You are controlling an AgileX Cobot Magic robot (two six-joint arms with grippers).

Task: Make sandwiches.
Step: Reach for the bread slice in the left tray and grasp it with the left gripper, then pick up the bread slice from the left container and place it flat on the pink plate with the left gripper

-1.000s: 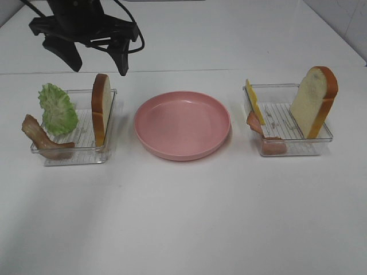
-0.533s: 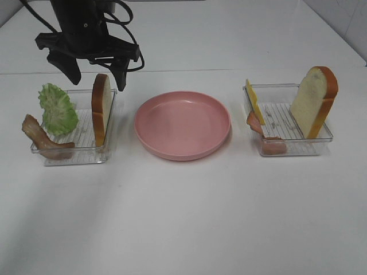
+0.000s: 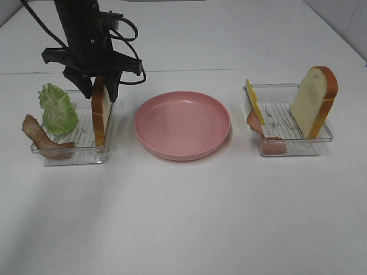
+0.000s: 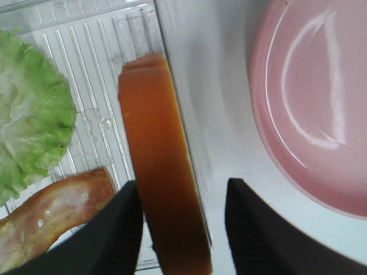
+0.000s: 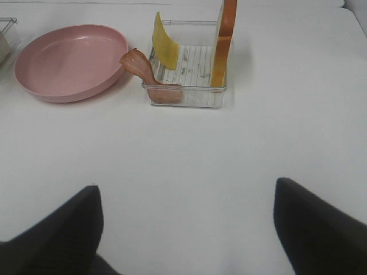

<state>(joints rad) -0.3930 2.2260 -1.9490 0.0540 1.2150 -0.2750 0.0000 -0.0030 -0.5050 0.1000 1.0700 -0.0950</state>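
Bread slice by tray wall, left jaws apart astride it; right jaws apart

The high camera looks down at a slant across the table from its near side, far enough back to take in the left tray, the plate and the right tray together. The left wrist camera points almost straight down, very close over the bread in the left tray, and catches part of the plate. The right wrist camera sits well back, looking slantwise across the table at the right tray and the plate. All three views share the plate.
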